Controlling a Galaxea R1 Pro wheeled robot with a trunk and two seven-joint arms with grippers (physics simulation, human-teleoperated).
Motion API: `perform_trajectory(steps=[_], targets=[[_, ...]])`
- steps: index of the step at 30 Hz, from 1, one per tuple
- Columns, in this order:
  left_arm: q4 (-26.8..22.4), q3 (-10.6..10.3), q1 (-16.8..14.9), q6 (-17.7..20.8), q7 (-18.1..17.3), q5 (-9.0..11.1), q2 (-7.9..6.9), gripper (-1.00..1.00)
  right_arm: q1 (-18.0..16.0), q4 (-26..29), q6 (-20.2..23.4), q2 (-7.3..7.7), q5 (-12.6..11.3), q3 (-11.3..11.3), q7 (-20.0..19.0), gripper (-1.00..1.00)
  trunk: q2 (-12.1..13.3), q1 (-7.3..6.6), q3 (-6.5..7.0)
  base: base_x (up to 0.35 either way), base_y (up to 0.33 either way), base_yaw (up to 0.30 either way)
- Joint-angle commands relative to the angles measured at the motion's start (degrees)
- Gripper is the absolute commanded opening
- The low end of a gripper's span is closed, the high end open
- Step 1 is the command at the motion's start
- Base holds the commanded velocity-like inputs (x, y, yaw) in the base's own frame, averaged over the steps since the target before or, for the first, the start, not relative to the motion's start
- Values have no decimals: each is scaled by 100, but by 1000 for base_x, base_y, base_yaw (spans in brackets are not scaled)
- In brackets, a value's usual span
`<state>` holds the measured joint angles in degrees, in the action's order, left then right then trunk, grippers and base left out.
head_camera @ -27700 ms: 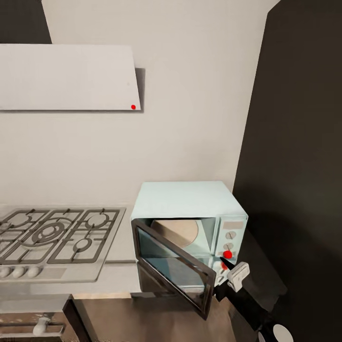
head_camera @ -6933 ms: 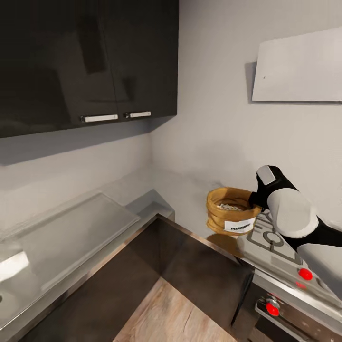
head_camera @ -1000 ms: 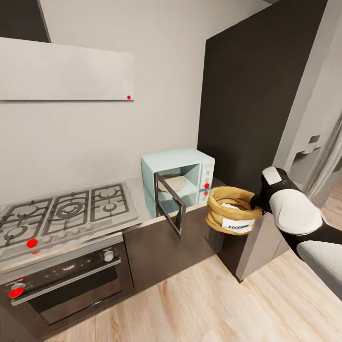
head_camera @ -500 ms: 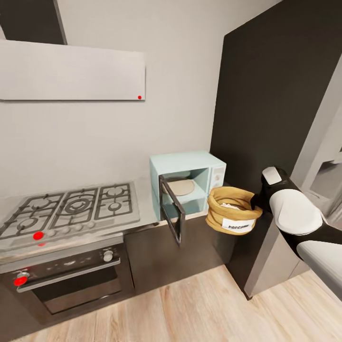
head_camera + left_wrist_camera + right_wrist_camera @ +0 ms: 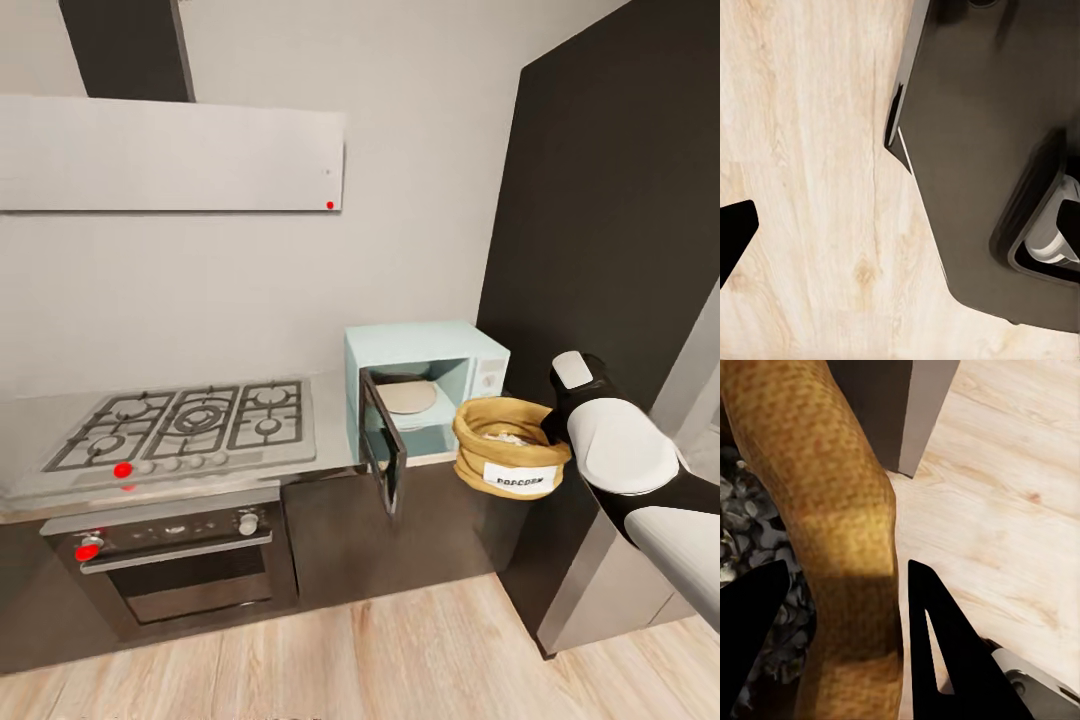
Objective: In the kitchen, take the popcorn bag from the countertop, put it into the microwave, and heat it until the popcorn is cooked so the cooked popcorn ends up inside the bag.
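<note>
**The bag hangs in the air by the open microwave**

The right tool (image 5: 844, 645) pinches the rolled rim of the popcorn bag (image 5: 508, 449). One dark finger (image 5: 750, 622) is inside the bag and the other is outside it, with the tan wall between them. The bag is up in the air, over the wood floor (image 5: 400, 660). It is upright and its white label faces us. Inside it lies the popcorn (image 5: 505, 436), a small pale clump of kernels.

The bag is just to the right of the microwave (image 5: 425, 385) and a bit nearer to us. It is not inside. The microwave sits on the tabletop (image 5: 335, 455), at its right end, next to a tall dark cabinet (image 5: 610, 220). Its dark door (image 5: 382, 452) is swung open toward us. A round plate (image 5: 408, 396) lies inside.

To the left of the microwave is a gas hob (image 5: 190, 422), with an oven (image 5: 175, 570) under it. A grey hood (image 5: 170, 155) hangs on the far wall.

The left tool (image 5: 900, 240) hangs over the floor. Its two dark tips are far apart, so it is spread, with nothing in it.
</note>
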<state>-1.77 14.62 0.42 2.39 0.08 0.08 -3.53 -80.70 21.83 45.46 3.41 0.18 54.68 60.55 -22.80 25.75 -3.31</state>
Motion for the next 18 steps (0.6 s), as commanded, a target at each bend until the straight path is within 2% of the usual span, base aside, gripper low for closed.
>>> perform_trajectory(steps=[1,5,8,10,18], targets=[[-17,22,2,25,2,1,3,100,-7,-5,29,-4,0,21,23,-100,-12,4,-11,0,-1,266],[-17,22,2,25,2,1,1,100,-7,-10,16,-14,0,23,56,-100,-12,4,-11,0,0,266],[-17,15,2,25,2,1,9,100,-7,-11,-404,-35,0,22,293,-100,-12,4,-11,0,-51,266],[-17,15,2,27,4,1,10,100,-7,-12,-566,-40,0,25,363,-100,-12,4,-11,0,-234,266],[-17,14,2,34,3,1,19,100,-7,-12,-642,-42,0,33,401,-100,-12,4,-11,0,-293,266]])
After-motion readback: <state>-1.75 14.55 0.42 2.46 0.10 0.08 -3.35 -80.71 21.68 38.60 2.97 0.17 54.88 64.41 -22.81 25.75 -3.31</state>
